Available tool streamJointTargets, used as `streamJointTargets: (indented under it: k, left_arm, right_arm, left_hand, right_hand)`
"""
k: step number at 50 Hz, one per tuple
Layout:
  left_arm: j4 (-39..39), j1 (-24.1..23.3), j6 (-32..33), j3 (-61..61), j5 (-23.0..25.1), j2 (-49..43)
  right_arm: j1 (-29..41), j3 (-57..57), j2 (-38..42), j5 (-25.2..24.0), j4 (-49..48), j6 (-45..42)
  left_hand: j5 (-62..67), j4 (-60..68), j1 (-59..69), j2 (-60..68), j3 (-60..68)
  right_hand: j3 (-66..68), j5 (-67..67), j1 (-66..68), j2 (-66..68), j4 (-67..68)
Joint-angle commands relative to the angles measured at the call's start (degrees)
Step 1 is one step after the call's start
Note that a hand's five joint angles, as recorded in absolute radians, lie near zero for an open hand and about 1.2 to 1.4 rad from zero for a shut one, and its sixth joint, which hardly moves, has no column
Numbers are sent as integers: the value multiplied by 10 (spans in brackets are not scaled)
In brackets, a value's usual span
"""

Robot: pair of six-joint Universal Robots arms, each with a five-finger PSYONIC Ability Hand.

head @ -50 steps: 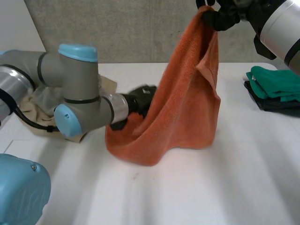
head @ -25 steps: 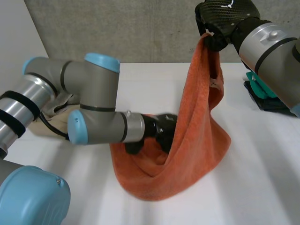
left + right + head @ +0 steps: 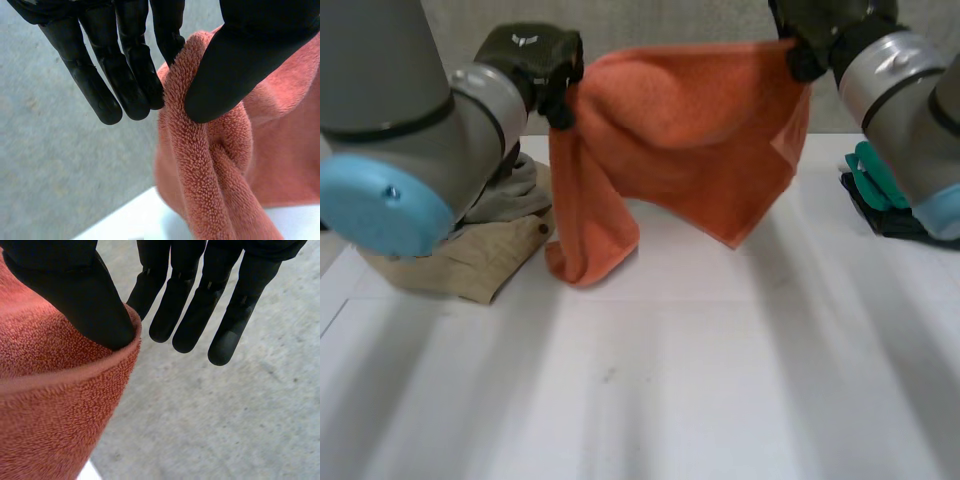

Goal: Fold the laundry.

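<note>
The looped orange terry towel hangs stretched between both hands. The left hand pinches a bunched, rope-like corner between thumb and straight fingers. The right hand pinches the flat hemmed edge the same way.

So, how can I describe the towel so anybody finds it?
Look above the white table, between the left hand and right hand. The orange terry towel hangs there, both hands pinching its top edge. The tan clothes and green clothes lie piled instead.
</note>
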Motion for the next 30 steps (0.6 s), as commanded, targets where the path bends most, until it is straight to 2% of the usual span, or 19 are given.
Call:
streamJointTargets:
  k: [1,7,13,14,15,18,19,22,23,26,27,30]
  left_arm:
    - [60,-41,12,-220,-49,48]
    - [94,-92,5,-347,-41,36]
    - [103,-139,-44,-376,-30,9]
    - [101,-143,-52,-375,-30,8]
    - [93,-146,-65,-372,-31,8]
    - [80,-144,-78,-361,-29,14]
    - [74,-136,-78,-352,-29,23]
    - [70,-104,-70,-335,-29,39]
    - [72,-79,-58,-325,-25,50]
    - [78,-37,-30,-304,-7,58]
    - [80,-11,-9,-290,9,60]
    - [86,23,28,-268,43,58]
  right_arm:
    - [-2,90,8,-9,-9,-30]
    - [-13,153,54,-8,0,-68]
    - [-16,185,79,-10,3,-85]
    - [-16,189,79,-10,1,-85]
    - [-16,193,79,-10,-1,-85]
    - [-16,198,75,-10,-1,-81]
    - [-16,202,69,-11,-2,-78]
    - [-17,206,52,-12,-3,-72]
    - [-18,211,39,-12,-7,-71]
    - [-19,218,25,-14,-14,-71]
    - [-20,223,17,-15,-19,-72]
    - [-20,231,7,-17,-25,-73]
  left_hand:
    - [137,114,133,115,118]
    - [137,114,133,115,118]
    - [128,104,123,105,109]
    - [78,54,73,55,58]
    - [-89,-113,-94,-112,-109]
    - [-358,-381,-363,-380,-377]
    - [-433,-457,-438,-456,-453]
    - [-490,-513,-494,-512,-509]
    - [-503,-527,-508,-526,-522]
    - [-505,-528,-510,-527,-524]
    - [-505,-528,-510,-527,-524]
    - [-507,-530,-511,-529,-526]
  right_hand:
    - [118,125,144,124,114]
    - [118,125,144,124,114]
    - [118,125,144,124,114]
    - [118,125,144,124,114]
    - [118,125,144,124,114]
    - [118,125,144,124,114]
    - [118,125,144,124,114]
    - [118,125,144,124,114]
    - [118,125,144,124,114]
    - [118,125,144,124,114]
    - [118,125,144,124,114]
    - [118,125,144,124,114]
